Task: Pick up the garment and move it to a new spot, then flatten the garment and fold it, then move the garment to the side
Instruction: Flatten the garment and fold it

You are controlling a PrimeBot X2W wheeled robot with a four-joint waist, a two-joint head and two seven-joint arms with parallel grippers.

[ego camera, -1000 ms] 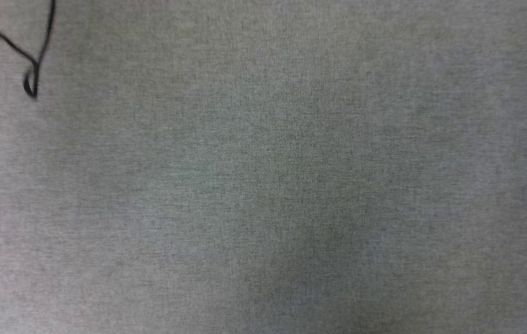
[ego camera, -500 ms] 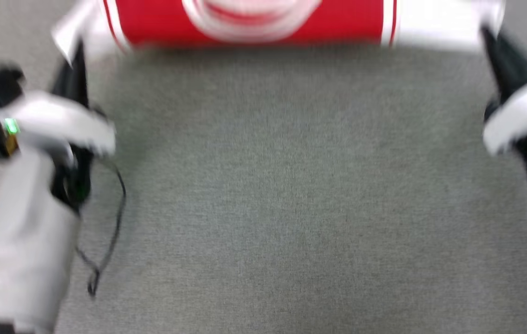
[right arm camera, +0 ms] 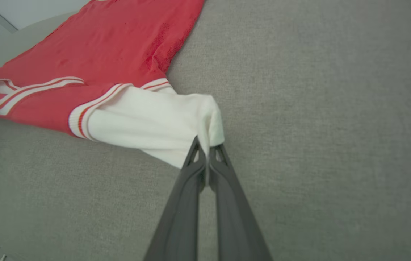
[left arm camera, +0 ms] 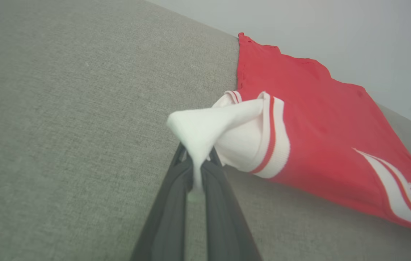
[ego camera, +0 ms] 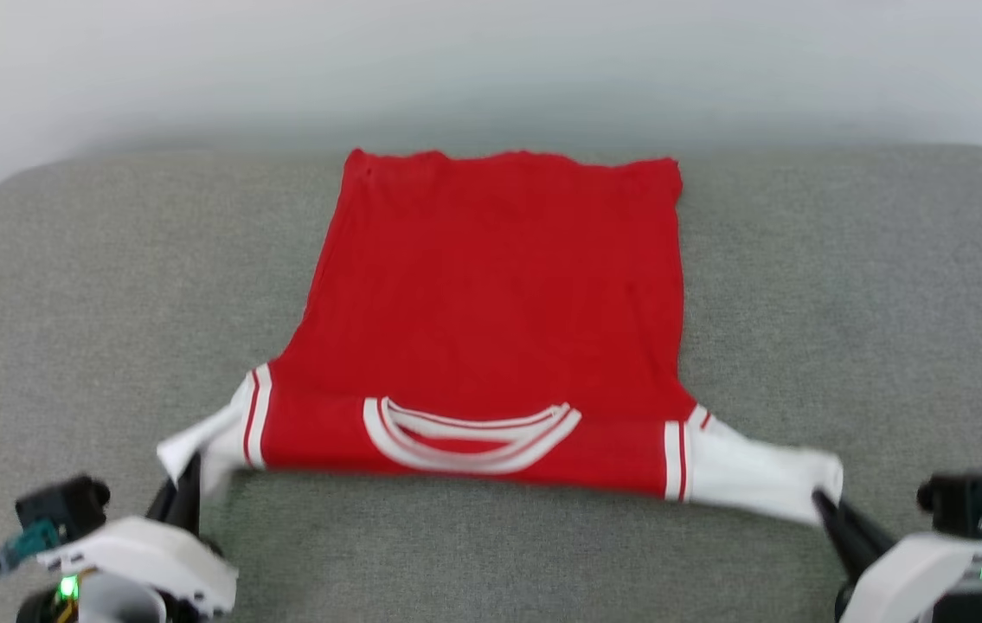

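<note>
Holding garment spread on grey surface, collar near | left claw closed on near-left white corner | right claw closed on near-right white corner | risk: thin pinch slipping, or uneven pull, would skew the fold

We find open grey woven cushion left and right of the flat red jersey; a pale wall blocks passage behind it.

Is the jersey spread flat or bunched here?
Mostly spread: the jersey lies flat on the cushion, but its two near white corners are pinched by the left gripper and right gripper.
</note>
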